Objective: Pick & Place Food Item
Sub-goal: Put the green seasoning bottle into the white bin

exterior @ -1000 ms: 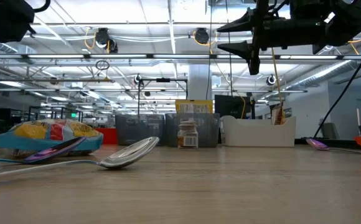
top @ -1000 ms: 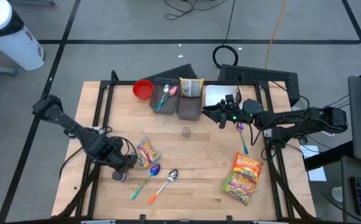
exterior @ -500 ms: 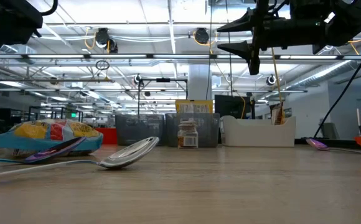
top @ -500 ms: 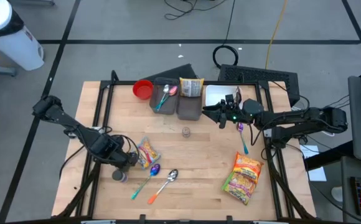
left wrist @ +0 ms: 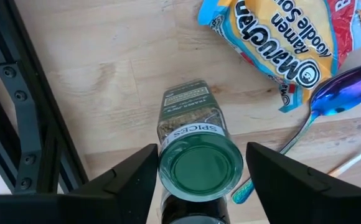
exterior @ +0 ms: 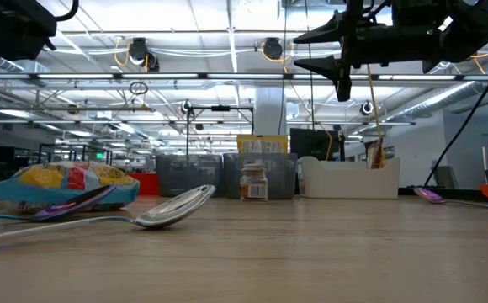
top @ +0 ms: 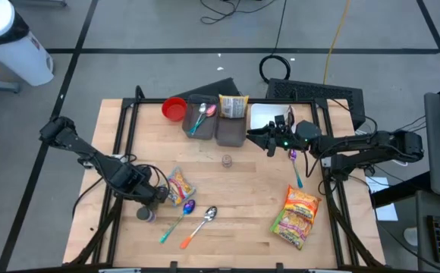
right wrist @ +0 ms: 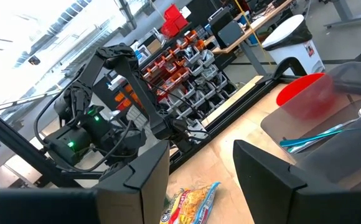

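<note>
A: Where is the left gripper point(left wrist: 200, 163) seen?

B: It is seen low over the near left part of the wooden table point(top: 243, 189). A spice jar point(left wrist: 196, 146) with a green lid is framed between its two fingers point(left wrist: 127, 180). The jaws are spread to either side of the lid, and a gap seems to be left on each side, though contact cannot be ruled out from the wrist view. Nothing is shown gripped.

A: And what is found around it?

B: Just beyond the jar, a yellow ramen noodle packet point(left wrist: 289, 37) is lying flat on the wood. A purple spoon point(left wrist: 336, 102) is lying beside that packet, off to one side of the gripper, and the tip of a teal handle point(left wrist: 243, 190) is seen close to the jar's lid. In the high view the jar point(top: 144, 214) is placed at the table's left edge, with the packet point(top: 180, 186) just to the inside of it.

A: What is reported of the right gripper point(top: 269, 139)?

B: It is held high above the far side of the table, close to the grey bins point(top: 216, 121). Its fingers point(right wrist: 137, 180) are parted with nothing between them. Below and ahead of it a red bowl point(right wrist: 305, 90) is seen, and a second noodle packet point(top: 296, 216) is lying well behind it, toward the near right corner.
</note>
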Motion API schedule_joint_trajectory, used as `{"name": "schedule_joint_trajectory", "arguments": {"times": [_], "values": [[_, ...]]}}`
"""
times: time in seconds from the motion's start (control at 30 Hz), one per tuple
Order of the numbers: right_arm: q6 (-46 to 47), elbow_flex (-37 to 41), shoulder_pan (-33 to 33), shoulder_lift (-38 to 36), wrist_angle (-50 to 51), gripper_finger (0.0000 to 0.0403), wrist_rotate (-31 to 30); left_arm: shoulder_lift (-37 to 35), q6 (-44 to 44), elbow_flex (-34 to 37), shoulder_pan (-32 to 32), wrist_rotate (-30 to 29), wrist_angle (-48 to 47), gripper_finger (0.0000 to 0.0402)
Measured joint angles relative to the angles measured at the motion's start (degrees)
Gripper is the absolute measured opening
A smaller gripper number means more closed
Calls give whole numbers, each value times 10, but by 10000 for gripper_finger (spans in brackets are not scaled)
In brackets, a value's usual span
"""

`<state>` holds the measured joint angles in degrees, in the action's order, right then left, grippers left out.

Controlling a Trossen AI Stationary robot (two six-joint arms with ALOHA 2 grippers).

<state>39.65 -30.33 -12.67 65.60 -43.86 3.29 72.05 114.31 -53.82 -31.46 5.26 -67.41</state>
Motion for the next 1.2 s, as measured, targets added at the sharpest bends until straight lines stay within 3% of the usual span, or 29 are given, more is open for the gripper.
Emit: {"name": "schedule_joint_trajectory", "arguments": {"times": [0.4, 0.7, 0.9, 1.2], "values": [[-3, 0, 0, 0, 0, 171, 0, -1, -1, 3, 0, 3, 3, 229], [-3, 0, 0, 0, 1, 171, 0, 0, 1, 35, 0, 37, 36, 239], [-3, 0, 0, 0, 7, 171, 0, 0, 2, 38, 1, 40, 46, 212], [-6, 0, 0, 0, 8, 171, -2, 0, -31, 38, 16, 47, 44, 211]]}}
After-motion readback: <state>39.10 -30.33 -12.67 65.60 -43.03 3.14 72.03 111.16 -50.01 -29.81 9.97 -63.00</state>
